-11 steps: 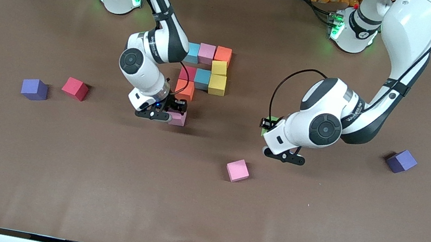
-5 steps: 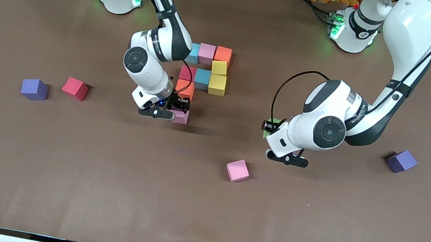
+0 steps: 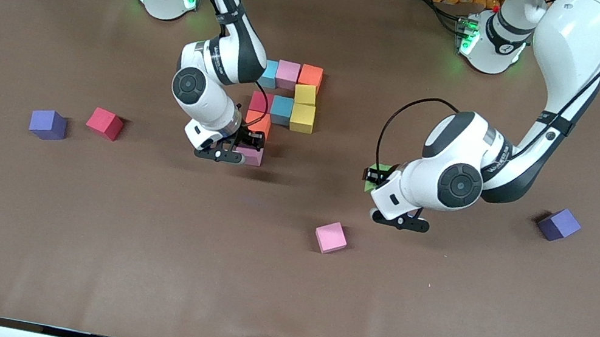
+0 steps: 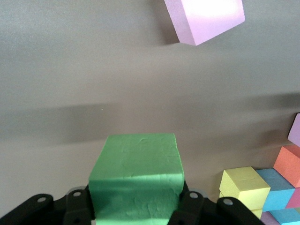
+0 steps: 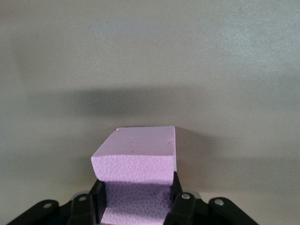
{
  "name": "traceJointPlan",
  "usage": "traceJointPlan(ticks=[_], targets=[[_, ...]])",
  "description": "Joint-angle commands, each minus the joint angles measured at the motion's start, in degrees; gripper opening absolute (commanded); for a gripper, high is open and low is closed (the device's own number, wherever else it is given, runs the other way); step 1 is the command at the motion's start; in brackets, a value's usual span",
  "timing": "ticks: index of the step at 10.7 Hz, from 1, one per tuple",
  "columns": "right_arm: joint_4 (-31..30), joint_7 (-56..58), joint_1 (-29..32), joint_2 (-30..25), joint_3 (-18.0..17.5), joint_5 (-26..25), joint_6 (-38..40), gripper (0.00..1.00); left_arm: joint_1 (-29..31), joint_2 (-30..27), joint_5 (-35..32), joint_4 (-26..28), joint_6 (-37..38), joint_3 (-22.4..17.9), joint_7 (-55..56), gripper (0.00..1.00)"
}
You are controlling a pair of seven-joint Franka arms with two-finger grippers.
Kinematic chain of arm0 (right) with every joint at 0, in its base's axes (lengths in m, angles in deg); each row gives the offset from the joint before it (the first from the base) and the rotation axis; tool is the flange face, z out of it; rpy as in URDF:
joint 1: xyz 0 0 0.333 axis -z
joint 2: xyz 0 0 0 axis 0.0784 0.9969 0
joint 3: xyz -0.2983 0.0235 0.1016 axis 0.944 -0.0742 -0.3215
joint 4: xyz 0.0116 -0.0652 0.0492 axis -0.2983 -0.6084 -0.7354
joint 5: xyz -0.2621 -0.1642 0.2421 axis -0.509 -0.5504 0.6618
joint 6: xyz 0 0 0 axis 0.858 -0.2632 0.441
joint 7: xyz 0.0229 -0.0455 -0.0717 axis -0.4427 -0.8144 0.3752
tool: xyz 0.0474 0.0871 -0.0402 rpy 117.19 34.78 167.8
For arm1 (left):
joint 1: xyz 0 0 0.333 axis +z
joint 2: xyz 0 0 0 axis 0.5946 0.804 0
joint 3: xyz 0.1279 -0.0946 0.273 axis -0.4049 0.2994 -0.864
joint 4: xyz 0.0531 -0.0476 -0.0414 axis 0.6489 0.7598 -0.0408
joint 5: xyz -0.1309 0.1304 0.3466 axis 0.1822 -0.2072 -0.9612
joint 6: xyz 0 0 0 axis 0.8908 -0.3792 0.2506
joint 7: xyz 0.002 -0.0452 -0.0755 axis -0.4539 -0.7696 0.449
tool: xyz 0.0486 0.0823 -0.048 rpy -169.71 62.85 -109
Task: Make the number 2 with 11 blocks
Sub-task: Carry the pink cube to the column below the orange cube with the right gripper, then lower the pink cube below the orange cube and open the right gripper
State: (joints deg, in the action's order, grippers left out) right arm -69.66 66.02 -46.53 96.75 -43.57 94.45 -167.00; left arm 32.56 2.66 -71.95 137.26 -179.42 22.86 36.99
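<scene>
Several blocks lie joined as part of the number 2: blue [image 3: 269, 70], pink [image 3: 288, 72] and orange [image 3: 311, 75] in a row, two yellow [image 3: 303, 106], a blue [image 3: 281, 109], a red [image 3: 260, 101] and an orange [image 3: 258, 123]. My right gripper [image 3: 246, 154] is shut on a pink block [image 3: 253, 156], held low right beside that orange block; the right wrist view shows the pink block [image 5: 136, 157] between the fingers [image 5: 177, 187]. My left gripper [image 3: 376, 182] is shut on the green block [image 3: 376, 172], held over bare table. The left wrist view shows the green block [image 4: 137, 168] filling the jaws.
A loose pink block [image 3: 331, 237] lies nearer the camera than the left gripper. A loose red block [image 3: 105, 123] and a purple cube [image 3: 48, 124] lie toward the right arm's end. Another purple cube [image 3: 558, 224] sits toward the left arm's end.
My right gripper has carried the pink block up against the orange block of the figure. The left arm shifted slightly toward its own end, then held still.
</scene>
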Motion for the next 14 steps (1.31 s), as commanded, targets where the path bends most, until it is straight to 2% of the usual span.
traceJointPlan(ticks=[1, 5, 10, 12, 14], targets=[[-2.53, -1.14, -1.12, -0.37, 0.53, 0.59, 1.98, 0.13, 1.36, -0.2, 0.65, -1.0, 0.6, -0.17, -0.19, 0.0], [-2.53, -2.72, -1.21, -0.37, 0.53, 0.59, 2.52, 0.13, 6.46, -1.43, 0.65, -1.35, 1.22, 0.0, -1.24, 0.0], [-2.53, -3.69, -1.29, -0.02, 0.36, 0.59, 2.52, 0.13, 7.09, -1.43, 1.26, -1.44, 1.22, 0.09, 1.55, 0.0], [-2.53, -4.22, -1.38, 0.07, 0.36, 0.59, 2.61, 0.13, 5.87, -1.43, 2.05, -1.35, 1.22, 0.35, 8.73, 0.0], [-2.45, -4.4, -1.29, -0.19, 0.36, 0.59, 4.26, 0.12, 2.71, -1.35, 1.71, -1.43, 1.13, 0.36, 24.34, 0.0]])
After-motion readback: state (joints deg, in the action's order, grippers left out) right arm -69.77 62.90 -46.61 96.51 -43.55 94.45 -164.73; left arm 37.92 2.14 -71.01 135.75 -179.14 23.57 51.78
